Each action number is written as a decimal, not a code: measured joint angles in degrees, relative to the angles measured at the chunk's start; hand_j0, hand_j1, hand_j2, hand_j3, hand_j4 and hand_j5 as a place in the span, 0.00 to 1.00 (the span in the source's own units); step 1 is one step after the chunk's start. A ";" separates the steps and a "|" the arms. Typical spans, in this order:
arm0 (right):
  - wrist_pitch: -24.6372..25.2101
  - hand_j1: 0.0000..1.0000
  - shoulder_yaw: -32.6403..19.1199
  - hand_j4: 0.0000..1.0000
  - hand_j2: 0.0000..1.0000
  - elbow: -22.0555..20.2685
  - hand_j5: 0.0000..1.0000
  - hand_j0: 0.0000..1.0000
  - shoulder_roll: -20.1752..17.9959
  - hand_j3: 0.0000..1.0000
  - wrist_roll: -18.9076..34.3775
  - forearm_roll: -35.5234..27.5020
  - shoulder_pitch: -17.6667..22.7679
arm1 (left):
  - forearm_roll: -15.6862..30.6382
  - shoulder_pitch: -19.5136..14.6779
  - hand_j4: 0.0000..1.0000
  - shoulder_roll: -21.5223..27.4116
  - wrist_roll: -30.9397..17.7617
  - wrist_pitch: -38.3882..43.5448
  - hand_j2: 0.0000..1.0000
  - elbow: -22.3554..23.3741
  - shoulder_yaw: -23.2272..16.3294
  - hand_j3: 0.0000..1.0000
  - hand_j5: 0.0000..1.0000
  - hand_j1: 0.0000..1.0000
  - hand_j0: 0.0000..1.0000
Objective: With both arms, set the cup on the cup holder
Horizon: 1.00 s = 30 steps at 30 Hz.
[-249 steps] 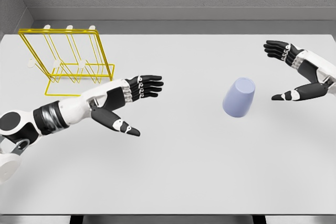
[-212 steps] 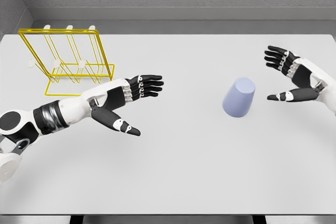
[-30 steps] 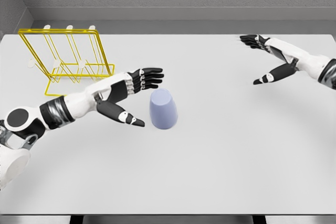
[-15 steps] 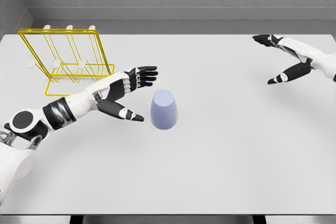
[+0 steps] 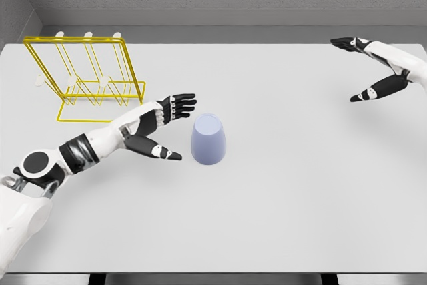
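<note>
A lavender cup stands upside down on the white table, a little left of centre. My left hand is just to its left, open, with fingers above and thumb below, a small gap from the cup's side. The yellow wire cup holder with white-tipped pegs stands at the back left. My right hand is open near the table's right edge, far from the cup and holding nothing.
The white table ends at a grey back wall, with a grey side wall at the left. The table's front edge runs along the bottom of the view.
The cup now stands left of centre; it was at the right 7 s ago. In the last second my right hand withdrew to the right and my left hand shifted slightly front-left.
</note>
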 measured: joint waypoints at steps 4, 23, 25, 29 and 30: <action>-4.61 1.00 0.05 1.00 1.00 0.00 1.00 1.00 -0.12 1.00 0.00 0.05 0.09 | -1.11 0.00 1.00 -0.65 0.00 -1.18 1.00 0.21 -0.05 1.00 1.00 1.00 1.00; -6.22 1.00 3.27 1.00 1.00 -2.51 1.00 1.00 -3.35 1.00 0.00 0.99 -0.35 | -5.79 -0.09 1.00 -5.27 0.00 -1.56 1.00 3.50 -0.09 1.00 1.00 1.00 1.00; -6.01 1.00 4.31 1.00 1.00 -2.65 1.00 1.00 -4.02 1.00 0.00 1.04 -0.79 | -5.83 -0.09 1.00 -5.28 0.00 -1.54 1.00 3.49 -0.08 1.00 1.00 1.00 1.00; -5.92 1.00 5.36 1.00 1.00 -2.86 1.00 1.00 -4.96 1.00 0.00 1.85 -0.97 | -5.96 -0.26 1.00 -5.35 0.00 -1.46 1.00 3.73 -0.01 1.00 1.00 1.00 1.00; -5.92 1.00 5.44 1.00 1.00 -2.89 1.00 1.00 -5.06 1.00 0.00 1.96 -0.97 | -5.98 -0.44 1.00 -5.39 0.00 -1.45 1.00 4.02 0.00 1.00 1.00 1.00 1.00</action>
